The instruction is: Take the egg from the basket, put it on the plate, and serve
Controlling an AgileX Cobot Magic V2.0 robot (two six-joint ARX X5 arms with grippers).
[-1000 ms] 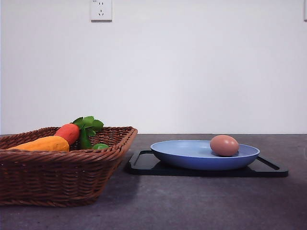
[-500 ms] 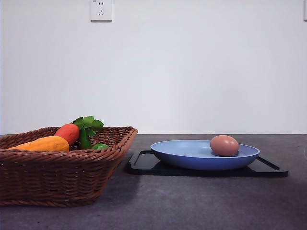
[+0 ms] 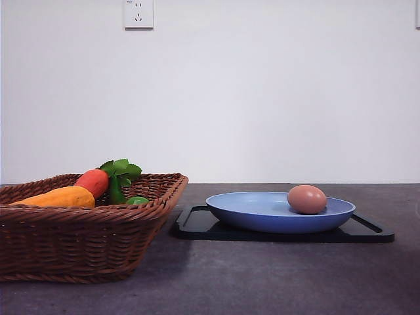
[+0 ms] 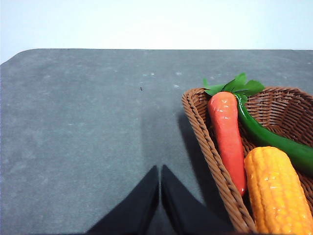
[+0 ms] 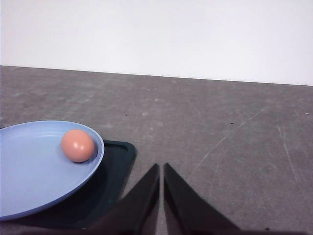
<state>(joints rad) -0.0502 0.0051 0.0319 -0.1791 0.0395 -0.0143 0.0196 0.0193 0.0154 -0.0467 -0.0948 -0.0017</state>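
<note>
The egg (image 3: 306, 199) already lies in the plate (image 3: 262, 220), well to the side away from the basket (image 3: 85, 243) and close against the raised rim, and that is where the main risk sits: the plate is shallow and the egg is round, so any tilt or jolt in serving it could roll the egg over the rim onto the bench (image 3: 262, 282). The plate itself rests on a flat black tray (image 3: 371, 231), and a careless grip could catch the tray along with it or slide the plate off it. Both sets of fingers are pressed together and grasp nothing: the left gripper (image 4: 160, 169) hangs over bare bench just beside the basket, the right gripper (image 5: 161, 166) over bare bench near the tray's corner, apart from the plate. The basket's flaring wall comes close to the tray, so that gap is tight; it seems they do not touch, though the low front view makes this hard to judge. Beyond the plate on the far side from the basket the bench is open, and in front of it too, leaving room to approach there. The basket holds a carrot (image 4: 227, 132), a corn cob (image 4: 276, 191) and a green vegetable (image 4: 266, 139).
</note>
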